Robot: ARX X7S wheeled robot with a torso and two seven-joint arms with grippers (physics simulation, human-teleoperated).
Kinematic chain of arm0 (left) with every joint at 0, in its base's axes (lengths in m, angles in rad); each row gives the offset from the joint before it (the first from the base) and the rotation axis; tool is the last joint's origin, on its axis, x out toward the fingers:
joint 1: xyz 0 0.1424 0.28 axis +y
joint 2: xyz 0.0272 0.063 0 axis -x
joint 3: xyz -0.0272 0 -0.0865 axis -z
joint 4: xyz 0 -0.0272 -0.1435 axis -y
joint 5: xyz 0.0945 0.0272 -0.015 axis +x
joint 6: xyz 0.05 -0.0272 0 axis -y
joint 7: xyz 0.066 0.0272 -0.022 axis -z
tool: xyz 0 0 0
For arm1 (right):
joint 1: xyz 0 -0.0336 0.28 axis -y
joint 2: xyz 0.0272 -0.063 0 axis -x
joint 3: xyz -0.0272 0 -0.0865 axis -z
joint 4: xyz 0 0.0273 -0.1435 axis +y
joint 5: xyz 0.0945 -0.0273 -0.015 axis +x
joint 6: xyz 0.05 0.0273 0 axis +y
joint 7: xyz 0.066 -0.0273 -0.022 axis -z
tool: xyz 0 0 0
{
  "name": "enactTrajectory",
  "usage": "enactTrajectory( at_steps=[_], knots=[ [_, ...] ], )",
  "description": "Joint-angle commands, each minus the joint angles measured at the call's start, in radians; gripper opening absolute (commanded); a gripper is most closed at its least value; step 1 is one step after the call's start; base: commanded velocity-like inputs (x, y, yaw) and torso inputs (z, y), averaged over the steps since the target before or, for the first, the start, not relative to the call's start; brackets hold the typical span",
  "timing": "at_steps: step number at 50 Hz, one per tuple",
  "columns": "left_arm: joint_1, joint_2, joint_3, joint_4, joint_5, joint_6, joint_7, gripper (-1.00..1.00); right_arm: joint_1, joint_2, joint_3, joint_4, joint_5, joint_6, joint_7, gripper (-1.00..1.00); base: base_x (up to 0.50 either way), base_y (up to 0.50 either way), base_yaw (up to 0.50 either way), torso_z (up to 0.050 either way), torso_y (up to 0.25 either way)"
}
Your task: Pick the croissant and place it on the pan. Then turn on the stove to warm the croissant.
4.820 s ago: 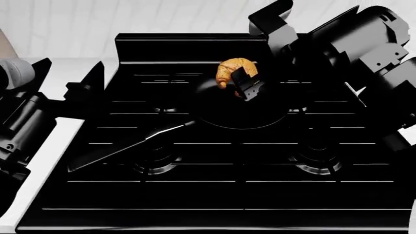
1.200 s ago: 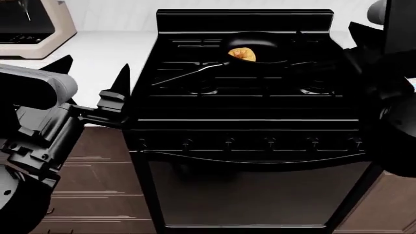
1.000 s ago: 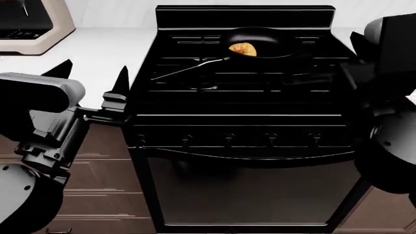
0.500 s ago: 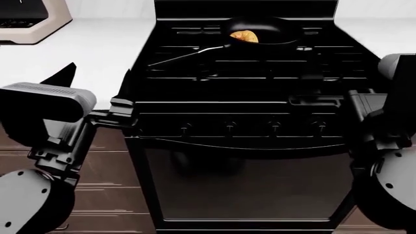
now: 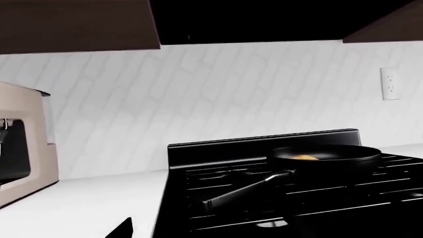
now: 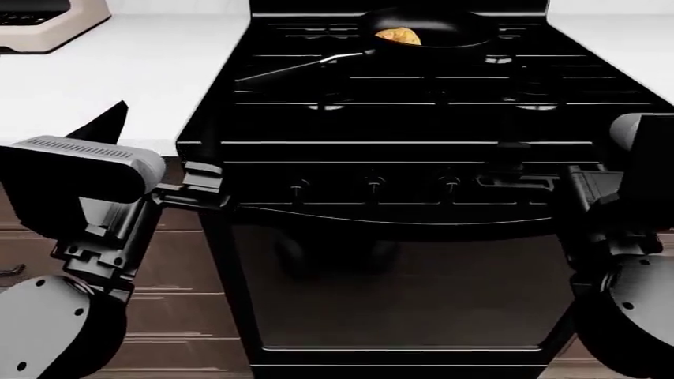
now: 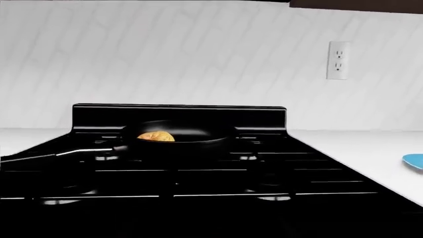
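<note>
Left gripper (image 6: 158, 150) open and empty at nine o'clock, right gripper's state I can't tell; croissant (image 6: 398, 36) sits in pan (image 6: 427, 24), so next I reach for a stove (image 6: 421, 103) knob (image 6: 375, 187) in mid-picture.

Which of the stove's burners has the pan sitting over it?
No single one: the pan sits at the rear middle, between the left and right rear burners, holding the croissant. The other burners on the stove carry nothing.

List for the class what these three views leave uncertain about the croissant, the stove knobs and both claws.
- Croissant: in both wrist views the pan wall hides its lower part.
- Stove knobs: black on black in the head view, so their settings are unreadable; neither wrist view shows them.
- Right claw: dark against the stove front; open or shut unclear.
- Left claw: its fingertips appear spread, yet contact with the stove edge is unclear.
</note>
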State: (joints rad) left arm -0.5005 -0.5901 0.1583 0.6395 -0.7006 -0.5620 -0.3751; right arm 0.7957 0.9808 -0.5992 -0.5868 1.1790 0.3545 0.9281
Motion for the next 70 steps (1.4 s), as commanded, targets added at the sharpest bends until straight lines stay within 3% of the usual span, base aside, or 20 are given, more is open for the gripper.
enactTrajectory(
  at_steps=[1,56,70],
  knots=[
    [-0.005,0.005,0.012,0.004,0.003,-0.003,-0.005,1.0,-0.045,0.024,-0.014,0.03,0.0,-0.006,-0.047,1.0,0.0,0.0,0.0,-0.05,0.0],
    [-0.007,0.021,0.032,-0.027,0.013,0.035,0.01,1.0,-0.123,0.032,0.001,0.067,-0.003,-0.06,-0.054,1.0,0.0,0.0,0.0,-0.05,0.0],
    [0.02,0.028,0.024,-0.032,0.001,0.068,0.026,1.0,-0.127,0.03,-0.008,0.078,-0.017,-0.052,-0.059,1.0,0.0,0.0,0.0,-0.002,0.0]
  ],
)
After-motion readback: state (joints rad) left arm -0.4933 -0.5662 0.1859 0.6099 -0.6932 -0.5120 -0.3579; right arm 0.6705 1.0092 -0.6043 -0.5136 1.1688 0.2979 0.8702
